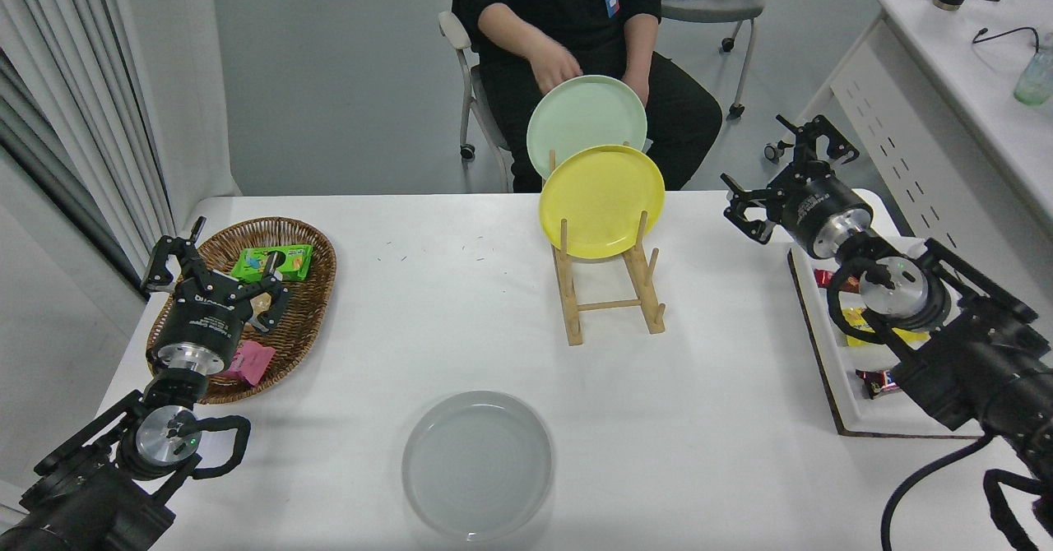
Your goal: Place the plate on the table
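The plate (477, 464) is lying flat on the bench (411, 329), at the near edge and close to the middle, with nothing touching it. My right hand (788, 174) is hanging over the bench's far right corner, fingers spread wide and holding nothing, well apart from the plate. It is hovering just beyond the tray (855, 419) of snack bars. My left hand (215, 260) is sitting parked over the basket (313, 288) at the left, fingers also spread wide. In the rack (609, 304) a yellow plate (601, 201) is standing on edge with a green plate (586, 115) behind it. A person's hand (558, 66) is behind the green plate's upper rim.
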Tool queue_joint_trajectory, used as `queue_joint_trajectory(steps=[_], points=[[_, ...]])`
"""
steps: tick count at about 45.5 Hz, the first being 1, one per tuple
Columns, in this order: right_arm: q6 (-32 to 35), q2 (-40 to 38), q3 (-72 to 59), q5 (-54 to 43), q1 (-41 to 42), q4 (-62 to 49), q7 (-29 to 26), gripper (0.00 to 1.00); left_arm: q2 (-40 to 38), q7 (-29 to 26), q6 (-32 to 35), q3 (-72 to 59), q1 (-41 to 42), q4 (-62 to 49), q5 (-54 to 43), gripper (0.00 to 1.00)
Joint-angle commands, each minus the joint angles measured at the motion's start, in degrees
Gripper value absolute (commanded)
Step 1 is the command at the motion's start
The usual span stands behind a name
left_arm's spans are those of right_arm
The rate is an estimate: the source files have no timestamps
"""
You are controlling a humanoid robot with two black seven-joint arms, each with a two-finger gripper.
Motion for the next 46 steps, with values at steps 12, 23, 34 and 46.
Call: queue_joint_trajectory(steps=[12,23,34,46], points=[[0.4,-0.1,-0.6,-0.5,-3.3,-2.0,0.8,0.99,0.0,0.0,0.0,0.0,0.0,0.0,0.0,0.98],[0.4,-0.2,-0.6,-0.5,-3.7,-1.9,0.8,0.99,0.0,0.0,0.0,0.0,0.0,0.0,0.0,0.98],[0.4,-0.1,-0.9,-0.5,-4.2,-2.1,0.7,0.99,0.0,0.0,0.0,0.0,0.0,0.0,0.0,0.98],[0.4,0.2,-0.9,-0.5,-4.3,-2.0,0.7,0.99,0.0,0.0,0.0,0.0,0.0,0.0,0.0,0.98]])
